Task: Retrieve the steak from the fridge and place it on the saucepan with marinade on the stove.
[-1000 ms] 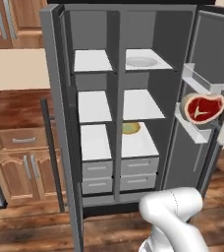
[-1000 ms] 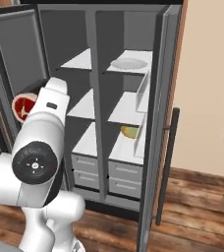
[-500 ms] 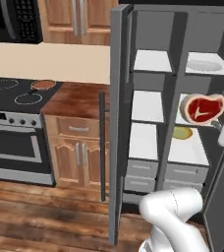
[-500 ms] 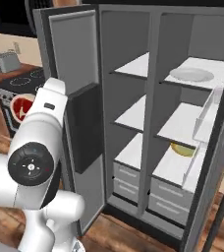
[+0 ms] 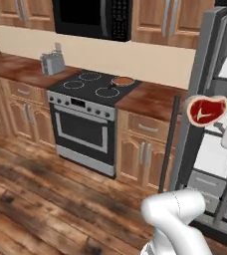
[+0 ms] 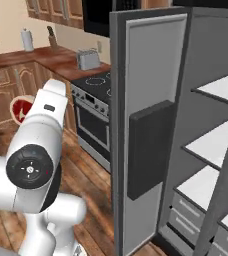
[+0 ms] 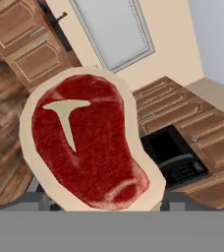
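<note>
Red steak (image 7: 87, 142) w/ beige rim sits clamped in gripper (image 7: 101, 202), held up in air by open fridge (image 5: 212, 119) door, well apart from saucepan (image 5: 122, 81) w/ marinade on stove (image 5: 93, 85).

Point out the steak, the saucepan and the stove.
steak (image 5: 205, 110), left base view, red centre.
saucepan (image 5: 122, 80), left base view, its reddish-brown liquid.
stove (image 5: 88, 84), left base view, black glass top.
</note>
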